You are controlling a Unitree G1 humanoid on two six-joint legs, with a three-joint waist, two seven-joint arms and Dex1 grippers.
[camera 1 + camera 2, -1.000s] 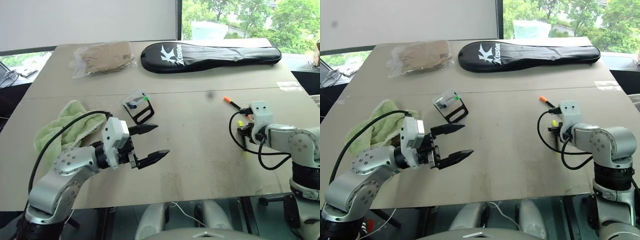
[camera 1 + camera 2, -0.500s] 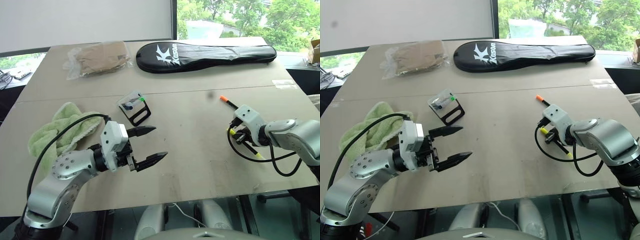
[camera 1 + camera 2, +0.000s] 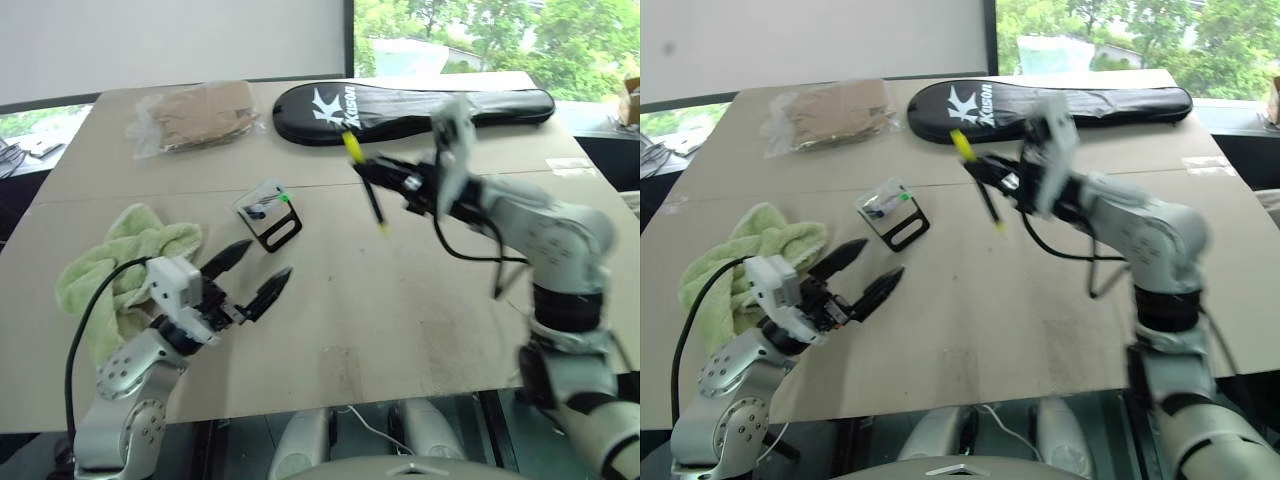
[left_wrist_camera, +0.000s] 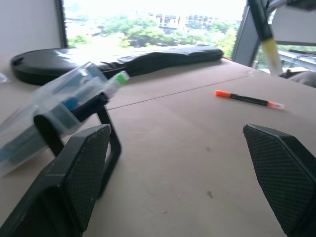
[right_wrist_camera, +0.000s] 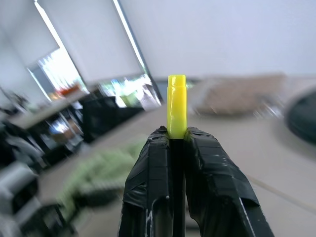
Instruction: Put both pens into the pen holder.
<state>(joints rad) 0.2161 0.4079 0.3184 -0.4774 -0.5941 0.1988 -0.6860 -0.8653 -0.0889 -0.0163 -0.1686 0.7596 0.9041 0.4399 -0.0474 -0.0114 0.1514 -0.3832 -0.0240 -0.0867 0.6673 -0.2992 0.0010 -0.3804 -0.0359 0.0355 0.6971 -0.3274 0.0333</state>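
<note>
Two pens: the left gripper [image 3: 252, 277] hovers near the front table [image 3: 400, 330] edge, fingers spread wide and empty, beside a green towel [image 3: 105, 270]. Just beyond it stands one pen holder [image 3: 268, 213]. The right gripper [image 3: 385, 177] is clamped on the yellow pen [image 3: 366, 184], up above the bare mid-table. The orange pen [image 4: 248, 99] lies farther off. At the far edge lie a bag [image 3: 195, 112] and a black case [image 3: 420, 102].
</note>
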